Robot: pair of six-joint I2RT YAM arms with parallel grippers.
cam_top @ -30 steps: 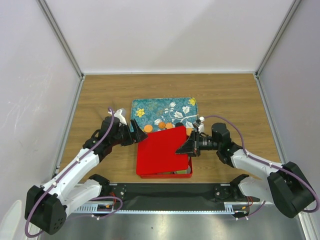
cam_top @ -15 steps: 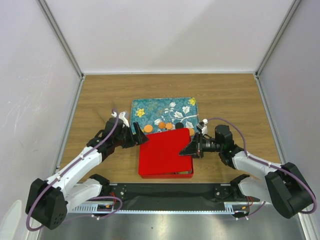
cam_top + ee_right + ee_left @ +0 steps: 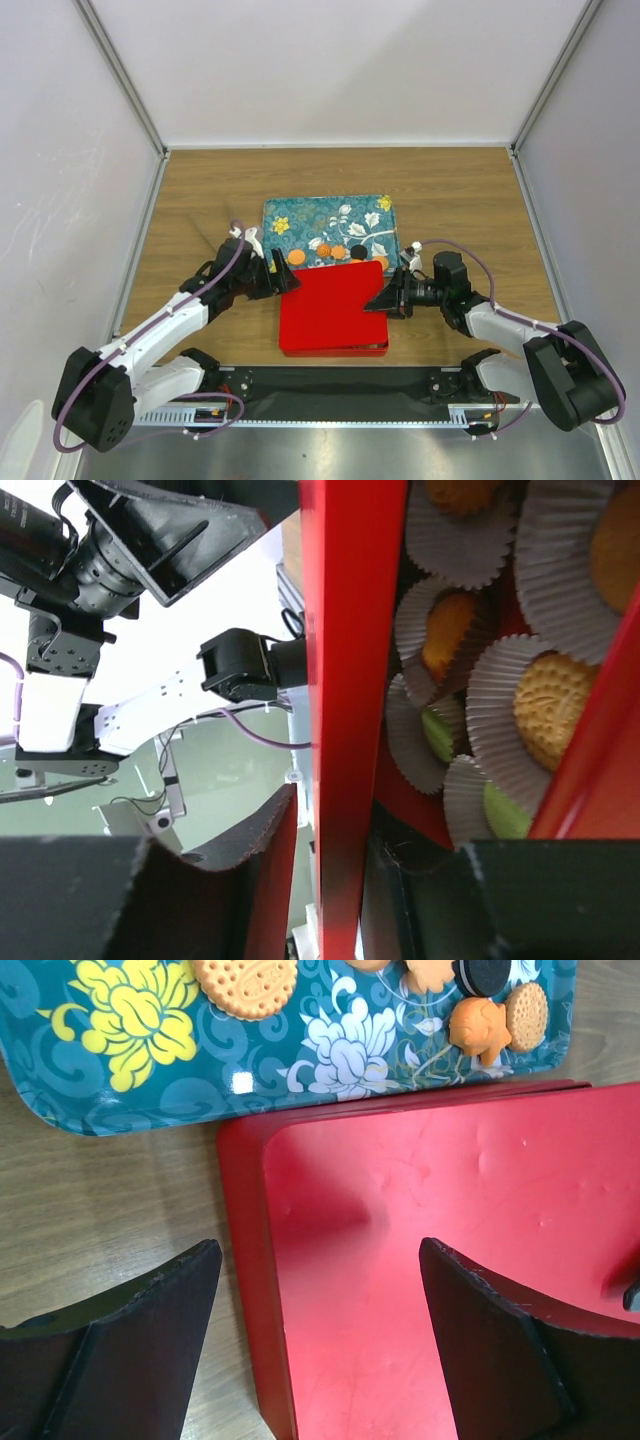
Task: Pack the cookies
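The cookies show in three views. Several orange ones and a black one [image 3: 358, 250] lie on the teal flowered tray [image 3: 330, 218]. The left wrist view shows an orange biscuit [image 3: 245, 982] there. More cookies [image 3: 545, 710] sit in white paper cups inside the red box. A red lid [image 3: 333, 308] lies almost flat over the box. My right gripper [image 3: 385, 297] is opening at the lid's right edge [image 3: 345, 730] and lets it settle. My left gripper [image 3: 285, 277] is open and straddles the lid's left edge [image 3: 240, 1290].
The teal tray [image 3: 120, 1090] lies just behind the red box, its near rim touching the lid's far edge. Bare wood table lies to the left, right and back. Grey walls close in the sides and the rear.
The right gripper has lowered the lid's right edge from a steep tilt to nearly flat over the box. Both grippers have moved down with it, the right one also to the right.
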